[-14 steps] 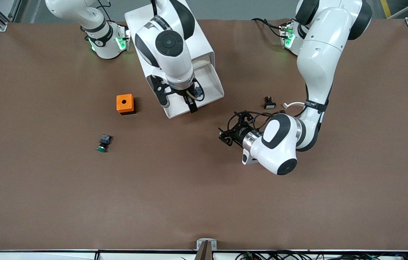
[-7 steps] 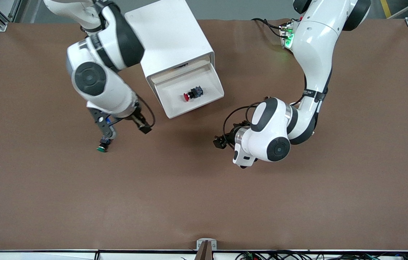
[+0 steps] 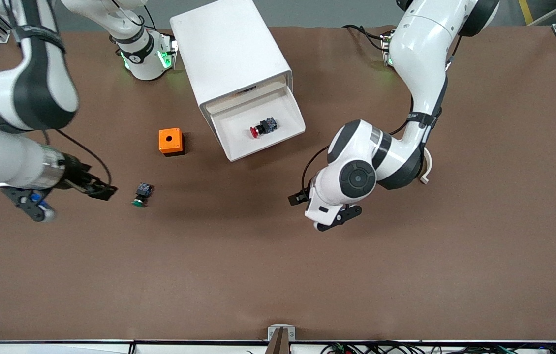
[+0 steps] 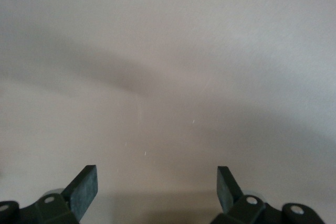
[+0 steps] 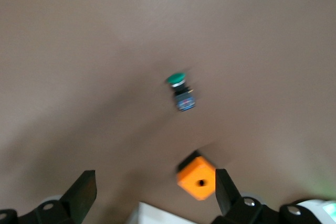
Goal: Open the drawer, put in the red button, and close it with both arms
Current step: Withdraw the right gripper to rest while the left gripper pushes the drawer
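The desk is carrying everything here, and I am reading the parts in falling order of size. The white cabinet is standing toward the robots' bases, its drawer pulled out toward the front camera. The left arm is bending over bare desk beside the drawer's front, on its own end; its tool, the left tool, is hanging empty with the fingers standing wide apart. The right arm is sweeping over its own end of the desk, and the right tool is likewise spread wide and holding nothing, over the desk beside the green button. The orange box is sitting between that button and the cabinet. The red button is lying on its side inside the open drawer, touching neither tool. I am judging it light, rigid and a little slippery on its round cap, so the flat faces of its boxy body would be offering the surer hold. With it already placed, I am taking the closing of the drawer to be the step remaining, by pressing on the drawer's front.
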You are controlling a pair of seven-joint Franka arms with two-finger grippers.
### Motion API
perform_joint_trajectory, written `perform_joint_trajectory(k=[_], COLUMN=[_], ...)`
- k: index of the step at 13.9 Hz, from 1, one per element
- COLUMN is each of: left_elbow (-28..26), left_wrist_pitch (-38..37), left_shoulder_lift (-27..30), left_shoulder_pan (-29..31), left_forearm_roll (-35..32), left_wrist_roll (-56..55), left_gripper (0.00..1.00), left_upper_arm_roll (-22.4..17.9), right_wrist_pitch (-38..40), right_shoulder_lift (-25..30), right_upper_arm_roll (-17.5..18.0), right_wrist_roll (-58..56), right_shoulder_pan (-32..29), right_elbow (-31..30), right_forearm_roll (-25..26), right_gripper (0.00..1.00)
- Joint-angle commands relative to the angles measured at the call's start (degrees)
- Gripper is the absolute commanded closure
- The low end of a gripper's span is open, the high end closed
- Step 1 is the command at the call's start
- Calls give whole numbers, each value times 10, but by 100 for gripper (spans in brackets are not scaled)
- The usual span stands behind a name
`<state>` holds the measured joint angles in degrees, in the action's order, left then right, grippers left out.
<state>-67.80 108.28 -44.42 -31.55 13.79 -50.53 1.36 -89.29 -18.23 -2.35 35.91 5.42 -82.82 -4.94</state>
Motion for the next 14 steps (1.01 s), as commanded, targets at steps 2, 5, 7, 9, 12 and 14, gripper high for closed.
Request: perform_joint_trajectory(k=[2,5,7,9,12,14], left_elbow=[-15,-16,-20,-21,-26,-36], left_wrist_pitch=[22,22,22,22,20,20], left_shoulder_lift=[12,11,12,12,22,35], left_shoulder_pan=[-8,-34,-38,-46,-65,-81], left_forearm_roll=[-19,-22,-22,-25,-83,-104], left_wrist_roll=[11,-1,-28,-93,-156,-158], left_gripper=[0,0,0,0,0,0], left_upper_arm_roll=[-3,-5,-6,-9,-6,-7], right_wrist_pitch=[118,185,213,215,212,212], right_shoulder_lift=[-1,0,0,0,0,0], right_upper_arm_roll=[11,11,11,13,12,11], right_wrist_roll=[-178,-324,-327,-329,-387,-399], right_shoulder_pan=[-67,-119,-125,-122,-127,-130], right_elbow=[80,112,119,118,119,119], right_forearm_roll=[46,47,48,58,61,63], right_gripper=[0,0,0,0,0,0])
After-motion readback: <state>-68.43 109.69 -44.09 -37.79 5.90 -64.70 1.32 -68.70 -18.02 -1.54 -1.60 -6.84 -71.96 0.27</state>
